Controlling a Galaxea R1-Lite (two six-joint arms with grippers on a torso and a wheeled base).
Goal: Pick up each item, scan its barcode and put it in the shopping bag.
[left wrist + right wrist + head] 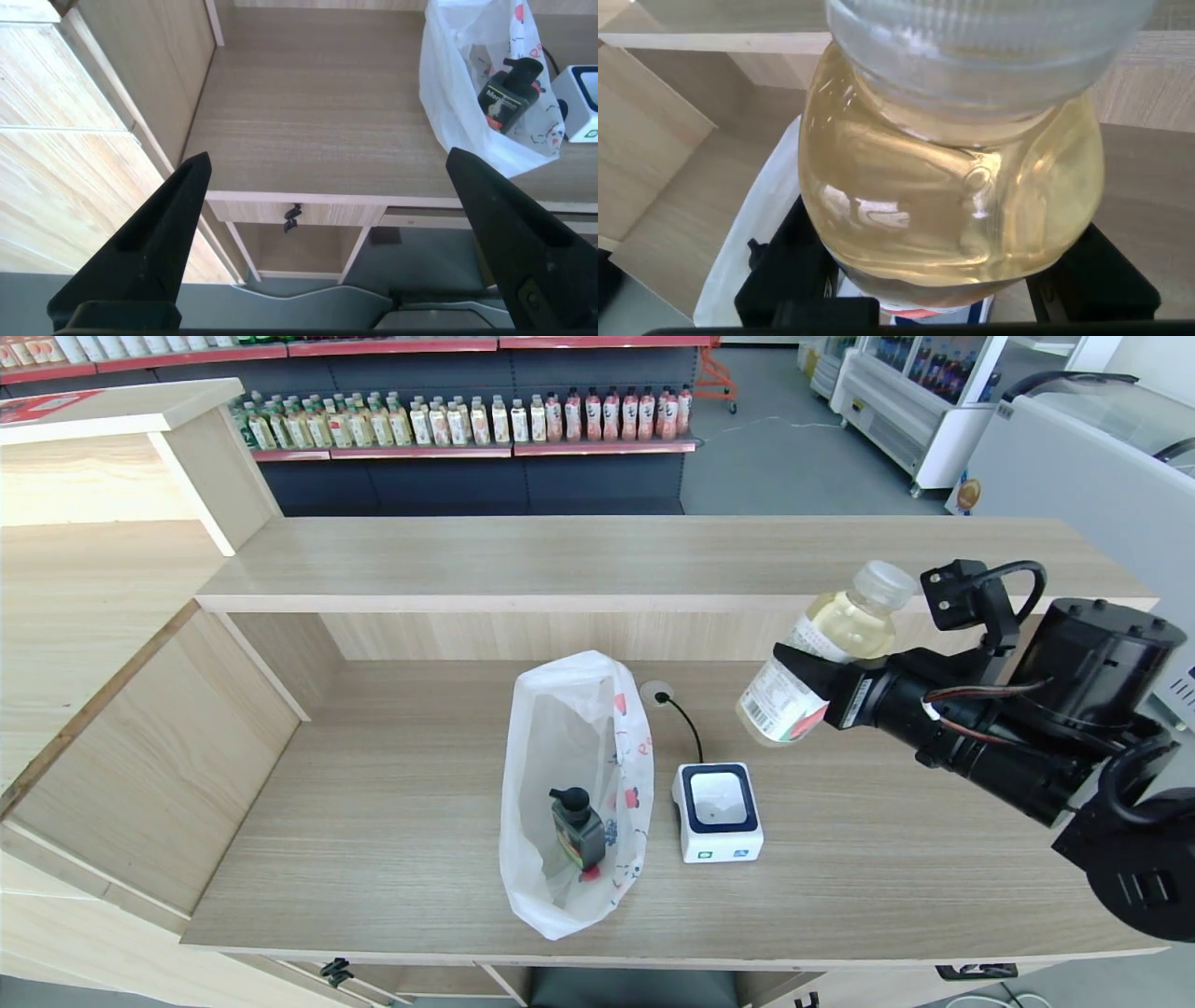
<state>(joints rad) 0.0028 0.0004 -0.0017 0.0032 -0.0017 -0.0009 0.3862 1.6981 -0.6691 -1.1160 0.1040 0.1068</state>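
Observation:
My right gripper (810, 679) is shut on a clear bottle (822, 653) of yellow drink with a white cap, held tilted in the air to the right of and above the white barcode scanner (717, 812). That bottle (952, 177) looms close in the right wrist view. A white shopping bag (571, 793) stands open left of the scanner, with a dark pump bottle (578, 829) inside it. My left gripper (327, 243) is open, hanging off the counter's front edge, and sees the bag (486, 103) and the pump bottle (509, 93).
The scanner's black cable (689, 723) runs back to a hole in the wooden counter (373, 821). A raised shelf (653, 560) borders the back and a wooden side wall (159, 756) the left. Shop shelves with drinks (467, 420) stand beyond.

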